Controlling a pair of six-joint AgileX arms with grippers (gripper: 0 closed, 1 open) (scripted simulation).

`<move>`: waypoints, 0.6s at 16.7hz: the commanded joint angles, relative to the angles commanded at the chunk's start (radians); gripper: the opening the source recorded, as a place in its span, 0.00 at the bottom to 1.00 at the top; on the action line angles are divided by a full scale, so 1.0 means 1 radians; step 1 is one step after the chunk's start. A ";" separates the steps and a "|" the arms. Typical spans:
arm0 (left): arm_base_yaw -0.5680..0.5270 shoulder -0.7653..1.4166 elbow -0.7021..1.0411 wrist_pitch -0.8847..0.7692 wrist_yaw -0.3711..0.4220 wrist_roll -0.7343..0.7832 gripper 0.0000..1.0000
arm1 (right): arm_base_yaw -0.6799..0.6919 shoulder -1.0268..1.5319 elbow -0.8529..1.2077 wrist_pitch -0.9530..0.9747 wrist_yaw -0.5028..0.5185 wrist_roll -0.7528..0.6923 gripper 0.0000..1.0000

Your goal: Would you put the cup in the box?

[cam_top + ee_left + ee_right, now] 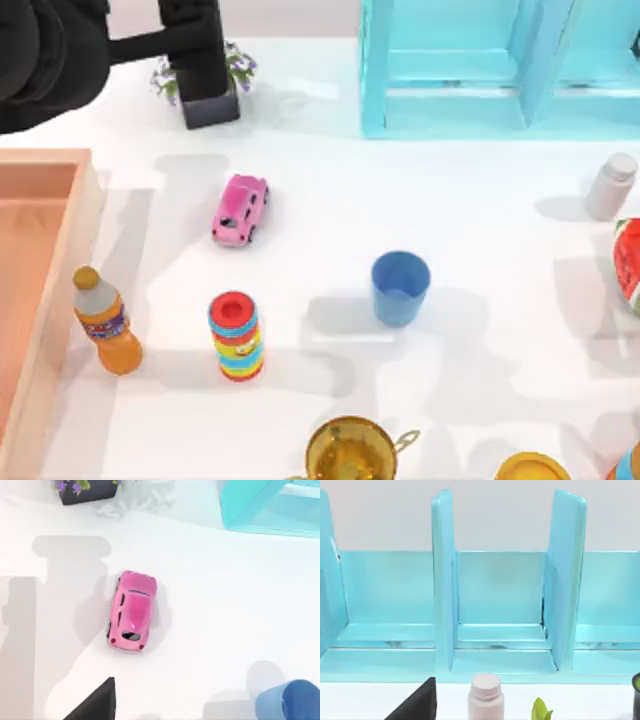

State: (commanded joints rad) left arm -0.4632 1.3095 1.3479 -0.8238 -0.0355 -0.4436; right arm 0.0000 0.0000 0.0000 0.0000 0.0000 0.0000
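The blue cup (400,288) stands upright mid-table, well right of the wooden box (70,260); the claws' state can't be told.

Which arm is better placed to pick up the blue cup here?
Left, probably. The left wrist view looks down on the pink toy car with the small blue plastic cup at its edge, and the large orange-tan wooden box sits at the table's left. The right wrist view faces the turquoise cabinet.
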 joint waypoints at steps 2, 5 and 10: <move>-0.069 0.201 0.205 -0.126 -0.008 -0.068 1.00 | 0.000 0.000 0.000 0.000 0.000 0.000 1.00; -0.166 0.486 0.494 -0.307 -0.019 -0.165 1.00 | 0.000 0.000 0.000 0.000 0.000 0.000 1.00; -0.306 0.883 0.910 -0.555 -0.030 -0.304 1.00 | 0.000 0.000 0.000 0.000 0.000 0.000 1.00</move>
State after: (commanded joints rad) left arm -0.7695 2.1927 2.2579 -1.3791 -0.0660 -0.7474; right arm 0.0000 0.0000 0.0000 0.0000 0.0000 0.0000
